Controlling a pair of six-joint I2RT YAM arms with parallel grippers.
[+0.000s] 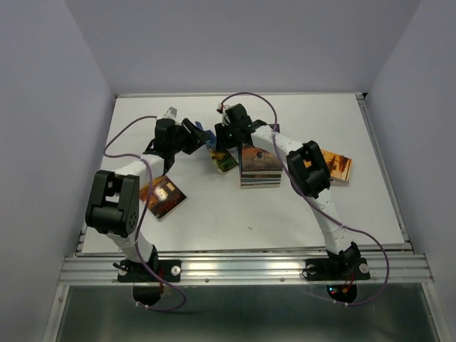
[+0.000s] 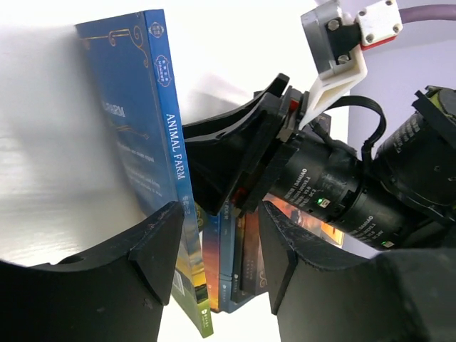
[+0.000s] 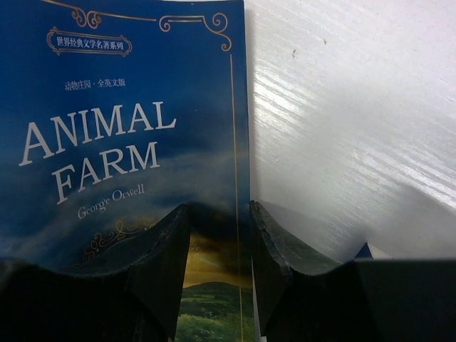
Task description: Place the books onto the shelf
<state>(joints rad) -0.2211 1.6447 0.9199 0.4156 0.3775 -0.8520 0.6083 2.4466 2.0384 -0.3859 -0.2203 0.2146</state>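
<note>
Near the middle of the white tabletop (image 1: 214, 214), upright on its edge between both arms: the blue paperback (image 2: 153, 107), "Animal Farm". Thin, with a glossy blue cover, gold scrollwork, white letters, a green hill at the lower part and a narrow spine.

Around its upper end, the left claw (image 2: 217, 221), spread: one finger against the back cover, the other apart from the spine, with a gap between. Left arm folded sharply at the elbow, wrist reaching forward.

From the opposite side, the right claw (image 3: 219, 214), jaws only a little apart, tips at the front cover near its edge. Cannot tell if pinching or only pressing. Right forearm turned inward over the stack of books (image 1: 260, 171).

Flat on the tabletop, the brown book (image 1: 162, 197) by the left arm and the orange book (image 1: 336, 166) beside the right elbow. Matte black, wedge-shaped fingers.
</note>
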